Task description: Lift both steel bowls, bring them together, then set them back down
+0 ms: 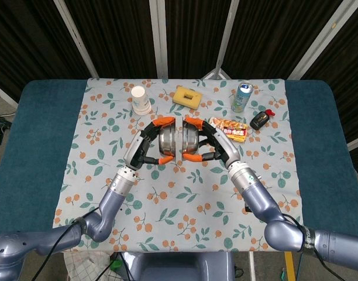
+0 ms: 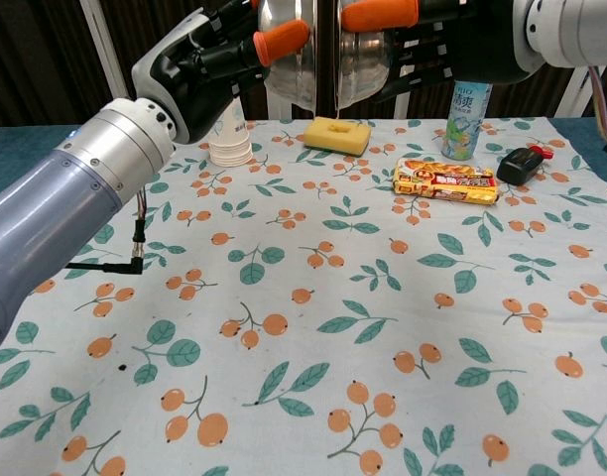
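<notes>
- Left steel bowl: being held up off the tablecloth over mid-table, tipped on edge, open side facing the other bowl; in chest view showing at top of frame.
- Right steel bowl: also airborne & on edge, mouth facing left bowl. Rims sitting v. close, thin slit showing betw. them in both views; touching or not, cannot tell.
- Left hand: gripping left steel bowl, orange-tipped fingers wrapping over top and under bottom of bowl; wrist & silver forearm running down-left.
- Right hand: clamping right steel bowl same way, orange tips above & below; forearm running down-right.
- Tablecloth: white w/ orange-fruit & leaf print, lying over a teal table.
- Paper cup stack: white, standing upright, back-left of bowls, apart from them.
- Yellow sponge: lying flat w/ dent in middle, behind bowls, near cloth's far edge.
- Drink can: upright, green/blue, back-right.
- Snack pack: orange/yellow wrapper, lying flat just right of right hand, in front of can.
- Black object w/ red part: lying right of snack pack; type not clear.
- Black cable: hanging from left forearm in chest view.
</notes>
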Action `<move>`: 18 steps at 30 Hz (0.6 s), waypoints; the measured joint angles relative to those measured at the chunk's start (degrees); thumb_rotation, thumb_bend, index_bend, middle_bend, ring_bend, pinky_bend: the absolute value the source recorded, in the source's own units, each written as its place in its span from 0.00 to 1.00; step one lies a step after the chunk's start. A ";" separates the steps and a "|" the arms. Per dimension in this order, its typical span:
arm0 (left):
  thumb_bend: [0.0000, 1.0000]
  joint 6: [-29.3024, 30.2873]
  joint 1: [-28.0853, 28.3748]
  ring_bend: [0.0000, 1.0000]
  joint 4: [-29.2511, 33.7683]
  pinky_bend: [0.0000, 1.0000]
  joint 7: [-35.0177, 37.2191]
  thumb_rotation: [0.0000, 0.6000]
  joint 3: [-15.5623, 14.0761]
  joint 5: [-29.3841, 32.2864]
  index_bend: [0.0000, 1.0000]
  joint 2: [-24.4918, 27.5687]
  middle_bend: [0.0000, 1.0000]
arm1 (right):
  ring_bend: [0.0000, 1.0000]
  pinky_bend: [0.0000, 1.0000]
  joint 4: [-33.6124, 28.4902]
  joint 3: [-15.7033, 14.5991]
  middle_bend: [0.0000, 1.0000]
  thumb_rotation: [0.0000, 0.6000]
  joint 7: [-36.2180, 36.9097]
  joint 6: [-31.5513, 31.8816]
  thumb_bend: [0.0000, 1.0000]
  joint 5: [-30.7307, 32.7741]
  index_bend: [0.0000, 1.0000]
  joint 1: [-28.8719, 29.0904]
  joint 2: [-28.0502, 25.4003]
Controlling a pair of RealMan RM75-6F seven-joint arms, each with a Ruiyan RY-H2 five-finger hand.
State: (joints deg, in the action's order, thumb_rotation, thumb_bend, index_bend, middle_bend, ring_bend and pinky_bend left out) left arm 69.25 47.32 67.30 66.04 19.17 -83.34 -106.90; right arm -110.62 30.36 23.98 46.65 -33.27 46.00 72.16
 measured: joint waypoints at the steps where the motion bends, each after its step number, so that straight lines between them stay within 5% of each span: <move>1: 0.01 0.06 -0.11 0.18 0.00 0.42 -0.19 1.00 -0.11 0.00 0.41 0.07 0.29 | 0.38 0.41 0.01 -0.02 0.29 1.00 0.07 -0.12 0.05 -0.15 0.38 -0.05 -0.02; 18: 0.01 0.40 1.35 0.18 -1.97 0.42 -0.28 1.00 -0.61 -0.58 0.41 -3.28 0.29 | 0.38 0.42 -1.47 -1.06 0.29 1.00 -0.85 -1.58 0.05 -0.40 0.38 0.92 0.33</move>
State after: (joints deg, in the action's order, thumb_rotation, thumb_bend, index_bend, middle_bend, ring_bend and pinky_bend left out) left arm 69.65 48.67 65.33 65.76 18.56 -83.92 -110.18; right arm -112.09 29.30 23.13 45.07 -33.67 46.92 72.49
